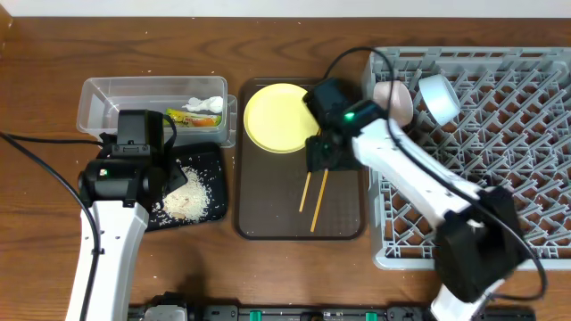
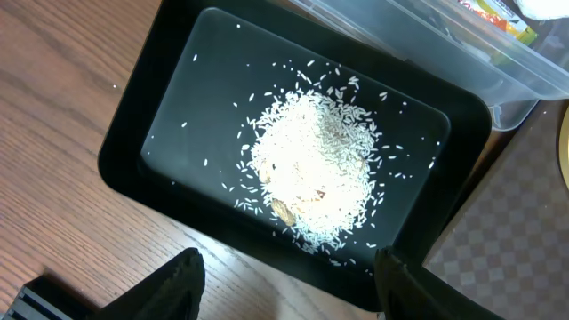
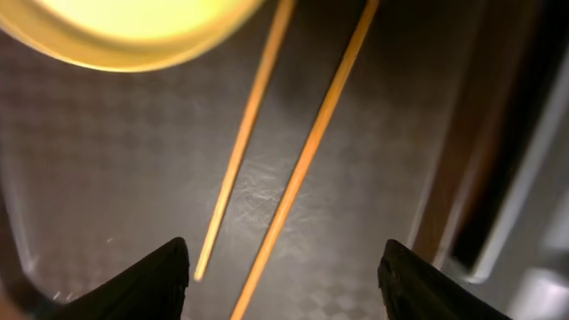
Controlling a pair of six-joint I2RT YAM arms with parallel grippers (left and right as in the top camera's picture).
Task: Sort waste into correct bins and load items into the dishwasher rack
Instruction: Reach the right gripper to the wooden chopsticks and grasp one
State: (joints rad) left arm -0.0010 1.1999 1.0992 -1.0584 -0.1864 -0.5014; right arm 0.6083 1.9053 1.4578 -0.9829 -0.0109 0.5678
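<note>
Chopsticks lie loose on the brown tray under the right gripper, whose fingers are spread and pinch nothing: probably lining up a pick. Left gripper, apart and empty, hovers over rice in the black tray. Yellow plate lies beyond.

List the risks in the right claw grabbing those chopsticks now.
The chopsticks lie apart, splayed, under the open right claw, so it may catch only one. They lie flat on the brown tray, so the claw could scrape it or slip. The yellow plate is close and could get nudged.
</note>
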